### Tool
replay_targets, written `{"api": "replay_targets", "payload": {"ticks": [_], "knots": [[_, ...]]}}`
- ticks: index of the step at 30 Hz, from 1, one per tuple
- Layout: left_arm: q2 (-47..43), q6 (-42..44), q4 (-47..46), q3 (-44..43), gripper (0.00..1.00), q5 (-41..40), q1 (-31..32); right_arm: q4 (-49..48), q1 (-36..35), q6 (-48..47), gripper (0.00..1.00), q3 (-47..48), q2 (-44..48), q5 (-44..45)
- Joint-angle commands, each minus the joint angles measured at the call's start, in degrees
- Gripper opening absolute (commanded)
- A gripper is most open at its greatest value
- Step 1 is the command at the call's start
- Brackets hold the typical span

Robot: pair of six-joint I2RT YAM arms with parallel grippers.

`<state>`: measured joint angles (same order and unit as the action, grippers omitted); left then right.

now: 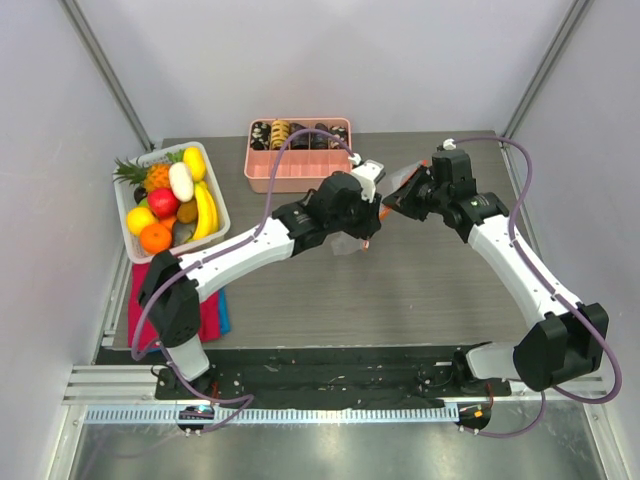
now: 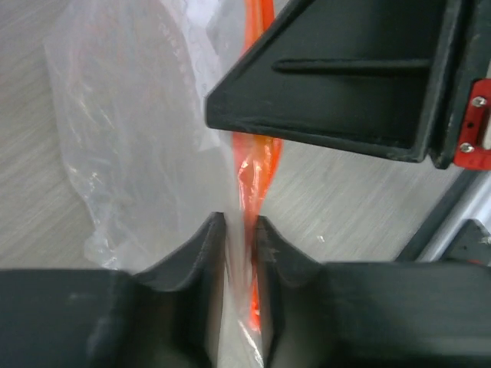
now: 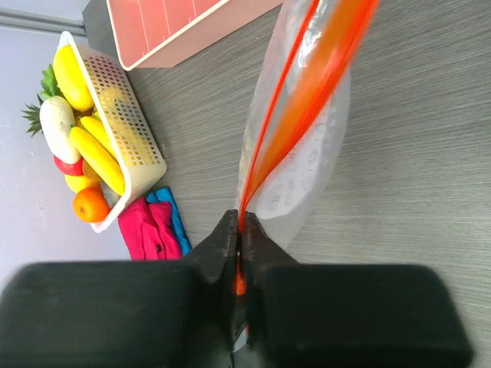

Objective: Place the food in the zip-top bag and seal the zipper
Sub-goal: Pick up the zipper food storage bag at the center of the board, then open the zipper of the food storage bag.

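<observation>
The food lies in a white basket [image 1: 221, 212] at the far left: pineapple [image 1: 150, 176], white radish [image 1: 181, 181], red fruit [image 1: 163, 202] and orange ball [image 1: 155, 237]. The clear zip-top bag [image 2: 138, 130] hangs above the table's middle, held by my right gripper. My left gripper [image 2: 240, 230] is closing on the bag's mouth edge, with film and the orange-red zipper [image 2: 257, 165] between its fingers. My right gripper [image 3: 239, 230] is shut on the zipper [image 3: 307, 100] a little further along, and its black body [image 2: 345, 84] is just beyond the left fingers. Nothing shows inside the bag [image 3: 307, 176]. The slider is not visible.
A pink divided tray [image 1: 290, 176] with small dark pieces stands at the back, just behind the left wrist. A pink and blue cloth [image 1: 210, 315] lies in front of the basket at the near left. Bananas and a lemon share the basket.
</observation>
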<state>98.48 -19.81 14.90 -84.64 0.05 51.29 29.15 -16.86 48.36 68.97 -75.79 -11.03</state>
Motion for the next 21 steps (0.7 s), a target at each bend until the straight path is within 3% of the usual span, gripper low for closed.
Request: {"api": "replay_targets", "payload": {"ticks": [1,4,5,8,11,12,16,21], "knots": [[0.0,-2.7,-1.2,-2.9,0.14,6.2,-1.4,-1.3,-0.1,-1.4,0.2,1.3,1.5,0.3],[-1.7,-6.2,-2.4,-1.3,0.0,12.4,-3.1,-1.4,-0.1,-5.1,0.37,1.9,2.8,0.9],[-2.5,-7.3,-2.9,-0.3,0.0,13.5,-4.1,-1.4,0.0,-6.9,0.48,2.0,3.3,1.4],[-5.7,-12.0,-6.0,3.1,0.0,19.9,-6.7,-1.5,1.0,-16.0,0.66,2.7,6.0,-3.5],[-8.6,-17.5,-12.6,6.9,0.0,30.7,-9.5,-1.7,2.6,-24.0,0.76,1.8,9.5,-10.6],[-9.4,-21.1,-14.6,8.3,0.0,32.9,-10.1,-2.9,3.5,-24.7,0.76,1.0,10.3,-16.2],[-12.3,-28.9,-25.9,14.6,0.0,38.6,-12.4,-6.6,7.4,-22.6,0.69,-2.8,12.7,-24.6],[-14.4,-29.1,-28.3,16.3,0.0,39.1,-12.5,-15.0,12.2,-11.9,0.55,-3.3,10.6,-30.5]]}}
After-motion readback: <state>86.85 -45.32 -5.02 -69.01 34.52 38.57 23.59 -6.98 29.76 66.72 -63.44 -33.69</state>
